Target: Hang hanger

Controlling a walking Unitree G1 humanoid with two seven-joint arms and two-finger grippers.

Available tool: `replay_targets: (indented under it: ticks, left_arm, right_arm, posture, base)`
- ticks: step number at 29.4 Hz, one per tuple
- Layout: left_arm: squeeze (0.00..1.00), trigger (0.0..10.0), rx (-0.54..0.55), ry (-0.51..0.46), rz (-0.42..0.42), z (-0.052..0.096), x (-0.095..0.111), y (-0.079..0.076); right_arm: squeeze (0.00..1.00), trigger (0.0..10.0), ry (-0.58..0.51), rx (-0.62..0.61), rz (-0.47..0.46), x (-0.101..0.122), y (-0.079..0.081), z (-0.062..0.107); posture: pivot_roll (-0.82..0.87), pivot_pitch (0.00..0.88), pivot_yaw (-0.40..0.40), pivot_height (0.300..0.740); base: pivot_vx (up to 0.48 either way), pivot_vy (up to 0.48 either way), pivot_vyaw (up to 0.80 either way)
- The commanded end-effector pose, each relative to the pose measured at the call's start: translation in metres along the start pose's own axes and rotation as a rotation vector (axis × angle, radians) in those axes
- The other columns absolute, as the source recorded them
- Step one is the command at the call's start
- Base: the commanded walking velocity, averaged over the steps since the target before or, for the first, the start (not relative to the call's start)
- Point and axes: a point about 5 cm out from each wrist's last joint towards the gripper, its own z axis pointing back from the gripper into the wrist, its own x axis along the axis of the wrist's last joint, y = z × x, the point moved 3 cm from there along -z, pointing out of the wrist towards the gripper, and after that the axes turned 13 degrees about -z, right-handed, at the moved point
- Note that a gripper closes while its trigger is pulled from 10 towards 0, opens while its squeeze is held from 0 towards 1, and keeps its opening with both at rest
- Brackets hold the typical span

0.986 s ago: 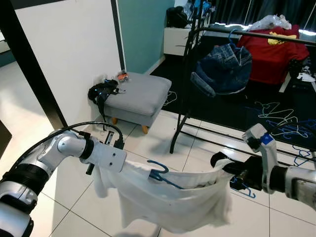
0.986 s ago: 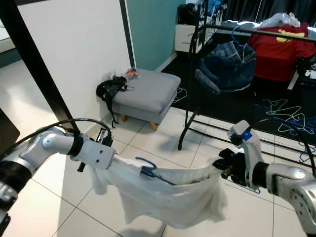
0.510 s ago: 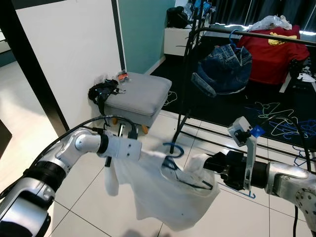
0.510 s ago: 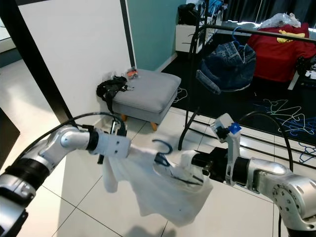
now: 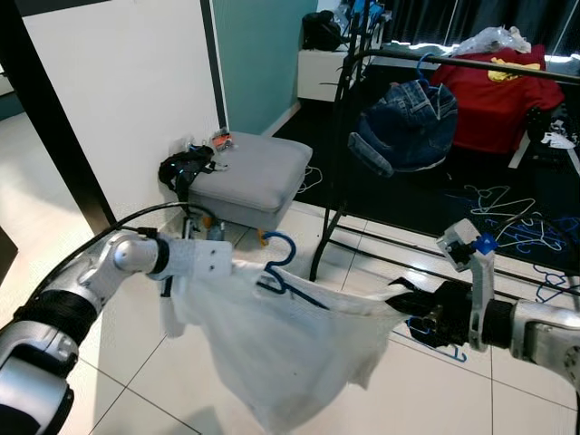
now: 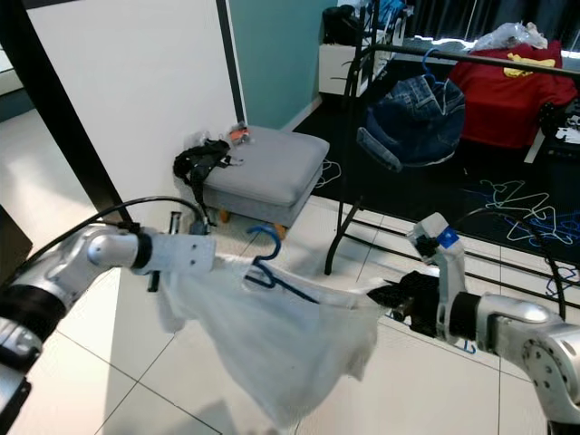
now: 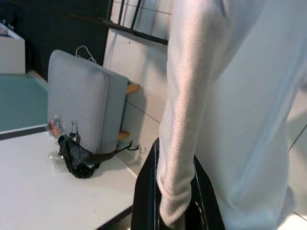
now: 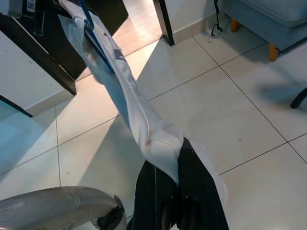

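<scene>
The left claw (image 5: 225, 263) is closed on one end of a white garment (image 5: 281, 349), the cloth pinched between its two black fingers (image 7: 144, 201) as seen in the left wrist view. The right claw (image 5: 408, 306) is closed on the opposite end of the same garment, the fabric bunched between its fingers (image 8: 196, 191) in the right wrist view. The garment is stretched between the two claws above the tiled floor (image 5: 136, 362), its upper edge taut and its body sagging below in a loose pouch. A blue hanger (image 5: 279, 265) sits in the garment near the left claw, hook standing upright above the upper edge, one arm running along the cloth toward the right claw. Neither claw touches the hanger itself. Beyond the garment stands a black rack (image 5: 337, 136), well apart from the hanger. On its rail hangs a denim item (image 5: 403, 127). Loose hangers (image 5: 512, 222) lie on the dark floor beneath the rack. A grey footstool (image 5: 254, 177) stands by the white wall (image 5: 127, 91), to the left of the rack, with a black strap (image 5: 181, 168) draped over its near corner.
</scene>
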Motion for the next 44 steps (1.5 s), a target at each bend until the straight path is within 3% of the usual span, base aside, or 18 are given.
replay_targets:
  ticks: [1,13,16,19,21,30,34,37,38,39,40,44]
  left_arm:
    - [0.00,10.0,-0.028,0.046,-0.016,0.008,-0.009,-0.005]
    - [0.00,10.0,0.047,-0.090,0.026,-0.005,0.024,0.005]
    - [0.00,10.0,0.095,-0.197,0.048,-0.007,0.043,0.014]
    - [0.00,10.0,0.106,-0.234,0.047,-0.006,0.048,0.016]
    - [0.00,10.0,0.098,-0.310,0.020,-0.002,0.058,0.017]
    - [0.00,10.0,0.056,-0.339,-0.014,0.002,0.060,0.016]
    - [0.00,10.0,0.043,-0.269,0.029,-0.002,0.050,0.010]
    - [0.00,10.0,0.036,-0.272,0.068,-0.004,0.050,0.004]
    - [0.00,10.0,0.035,-0.282,0.096,-0.006,0.052,0.002]
    - [0.00,10.0,0.035,-0.294,0.119,-0.007,0.054,0.000]
    - [0.00,10.0,0.034,-0.306,0.134,-0.008,0.057,-0.002]
    - [0.00,10.0,0.035,-0.327,0.160,-0.010,0.062,-0.004]
  right_arm:
    - [0.00,0.0,0.005,-0.013,0.000,0.000,-0.003,0.001]
    - [0.00,0.0,-0.009,0.025,0.013,0.002,0.004,-0.006]
    - [0.00,0.0,-0.017,0.064,0.026,0.002,0.011,-0.008]
    - [0.00,0.0,-0.018,0.072,0.029,0.002,0.013,-0.008]
    - [0.00,0.0,-0.020,0.077,0.031,0.003,0.013,-0.008]
    - [0.00,0.0,-0.021,0.104,0.030,0.004,0.017,-0.007]
    - [0.00,0.0,-0.030,0.058,0.045,0.004,0.009,-0.003]
    - [0.00,0.0,-0.051,0.032,0.044,0.006,0.005,-0.002]
    - [0.00,1.4,-0.060,0.018,0.043,0.006,0.003,-0.001]
    - [0.00,4.9,-0.070,0.013,0.048,0.006,0.002,-0.001]
    - [0.00,10.0,-0.080,0.019,0.058,0.007,0.003,-0.001]
    - [0.00,10.0,-0.118,0.106,0.017,0.009,0.014,0.003]
  posture:
    - [0.00,0.037,0.028,0.740]
    - [0.00,0.036,0.022,0.740]
    - [0.00,0.041,0.023,0.740]
    - [0.00,0.042,0.023,0.740]
    - [0.00,0.044,0.024,0.740]
    - [-0.01,0.043,0.027,0.740]
    - [-0.01,0.044,0.030,0.740]
    - [-0.01,0.045,0.029,0.740]
    - [-0.01,0.045,0.029,0.740]
    - [-0.01,0.047,0.029,0.740]
    - [-0.01,0.047,0.028,0.740]
    - [-0.01,0.047,0.028,0.740]
  base:
    - [0.000,0.000,0.00]
    - [0.000,0.000,0.00]
    - [0.000,0.000,0.00]
    - [0.000,0.000,0.00]
    - [0.000,0.000,0.00]
    - [0.000,0.000,0.00]
    - [0.000,0.000,0.00]
    - [0.000,0.000,0.00]
    - [0.000,0.000,0.00]
    - [0.000,0.000,0.00]
    - [0.000,0.000,0.00]
    - [0.000,0.000,0.00]
